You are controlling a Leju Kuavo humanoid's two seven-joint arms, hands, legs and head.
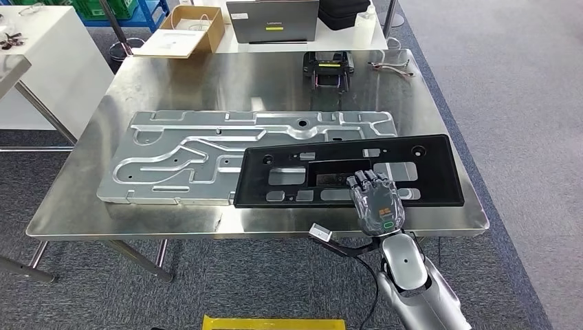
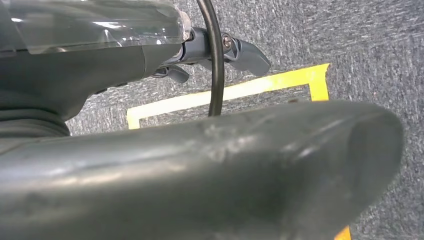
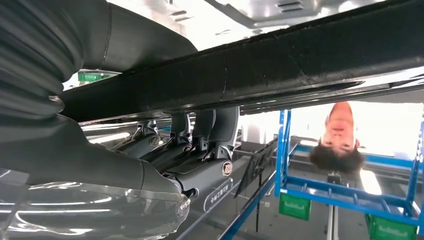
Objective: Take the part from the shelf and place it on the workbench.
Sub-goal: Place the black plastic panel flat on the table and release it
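Note:
The part is a long black plastic panel (image 1: 426, 172) with several cut-outs. It is held above the right front of the steel workbench (image 1: 206, 82), its left end overlapping a large silver stamped plate (image 1: 179, 158). My right hand (image 1: 377, 203) grips the panel's near edge from the front. In the right wrist view the dark fingers (image 3: 200, 150) curl over one side of the panel's edge (image 3: 300, 65) and the thumb is on the other. My left hand (image 2: 150, 170) hangs over the carpet and holds nothing, its fingers (image 2: 245, 55) apart.
At the back of the bench stand a laptop (image 1: 273, 20), an open cardboard box (image 1: 185, 31) and a black-and-yellow device (image 1: 328, 69). A white table (image 1: 41, 62) is at the left. Yellow tape (image 1: 273, 322) marks the floor. A person (image 3: 340, 135) stands by blue racks (image 3: 350, 185).

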